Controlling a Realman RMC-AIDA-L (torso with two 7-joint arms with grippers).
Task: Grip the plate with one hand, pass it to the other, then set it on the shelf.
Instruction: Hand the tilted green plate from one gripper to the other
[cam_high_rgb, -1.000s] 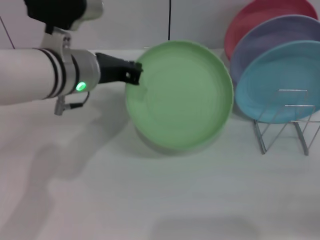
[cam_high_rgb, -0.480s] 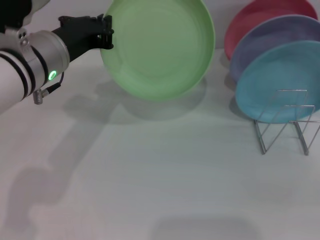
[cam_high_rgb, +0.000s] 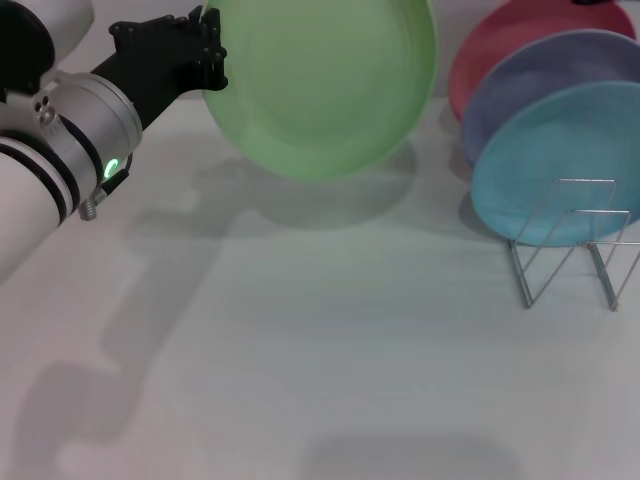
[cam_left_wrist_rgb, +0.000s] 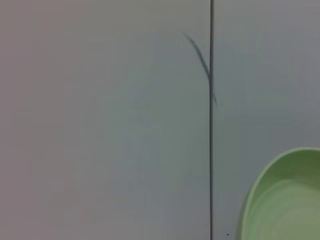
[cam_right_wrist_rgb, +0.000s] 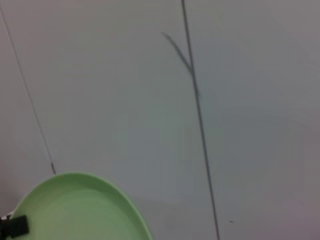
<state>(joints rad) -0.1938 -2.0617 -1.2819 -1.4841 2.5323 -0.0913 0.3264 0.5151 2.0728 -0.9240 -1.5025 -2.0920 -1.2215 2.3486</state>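
The robot's left gripper (cam_high_rgb: 207, 52), black-fingered on a silver-and-white arm, is clenched on the left rim of the round, shallow, light green matte plastic plate (cam_high_rgb: 320, 85), holding it tilted in the air above the white table (cam_high_rgb: 300, 340) at the far left-centre of the scene. The plate's hollow face is turned toward the head camera, and its top edge runs out of view. Its shadow lies on the tabletop beneath and just nearer.

Well apart to the right stands the thin silver wire dish rack (cam_high_rgb: 570, 245) with upright looped dividers. A light blue plate (cam_high_rgb: 555, 160) leans in it, with a lavender plate (cam_high_rgb: 530, 75) behind that and a red plate (cam_high_rgb: 500, 40) farthest back. The green plate is apart from all three.

The left wrist view catches a curved part of the green plate's raised rim against a pale wall crossed by a dark seam (cam_left_wrist_rgb: 210, 120). The right wrist view shows the plate's far edge from a distance. The right gripper itself just shows at the head view's top edge, on the right.
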